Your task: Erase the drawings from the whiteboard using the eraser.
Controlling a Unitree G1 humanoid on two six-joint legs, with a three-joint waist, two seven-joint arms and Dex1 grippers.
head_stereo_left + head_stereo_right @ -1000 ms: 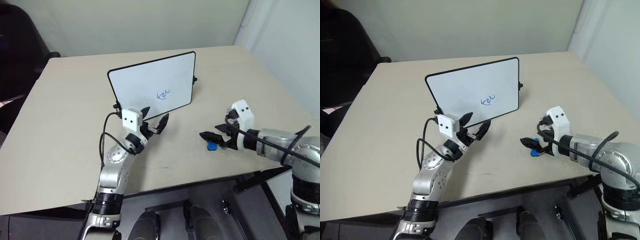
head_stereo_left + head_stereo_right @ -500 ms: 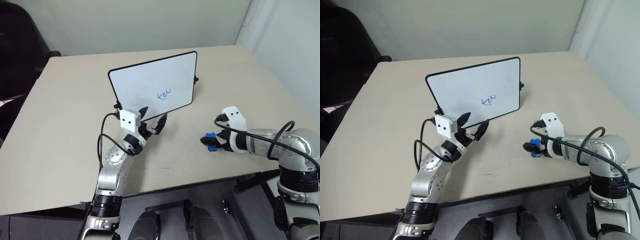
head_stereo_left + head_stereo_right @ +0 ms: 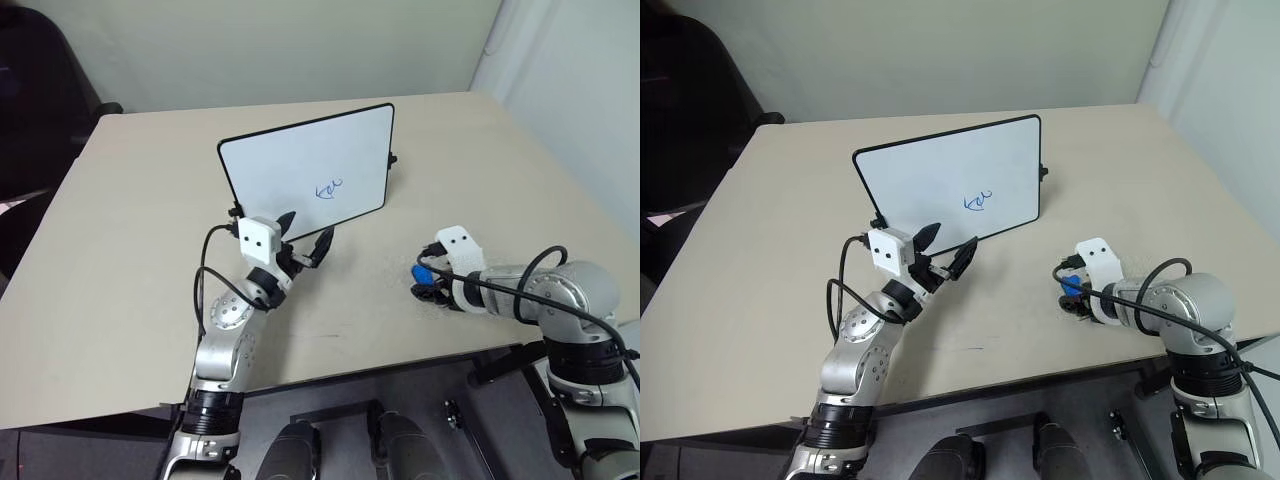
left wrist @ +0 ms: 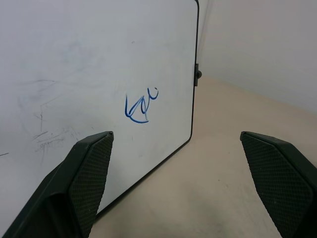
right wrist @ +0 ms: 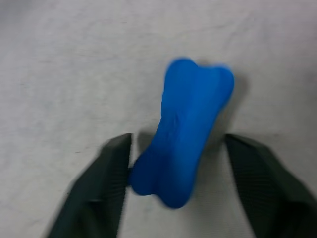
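low at the right of the frame, right gripper (image 5: pixel 176 163) straddles the eraser (image 5: pixel 185 129) on the table (image 3: pixel 130 210), fingers half-spread with gaps showing, no firm pinch visible. risk: the slanted block squirts out as the fingers close. left gripper (image 3: pixel 303 240) hangs open at centre before the whiteboard (image 3: pixel 300 165); drawings (image 3: pixel 328 187) untouched, path clear.

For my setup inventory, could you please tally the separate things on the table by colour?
White: 1, the glossy white whiteboard with thin black frame, bearing small blue marker drawings.
Blue: 1, the small bright blue oblong eraser, lying on the beige table.
Total: 2.
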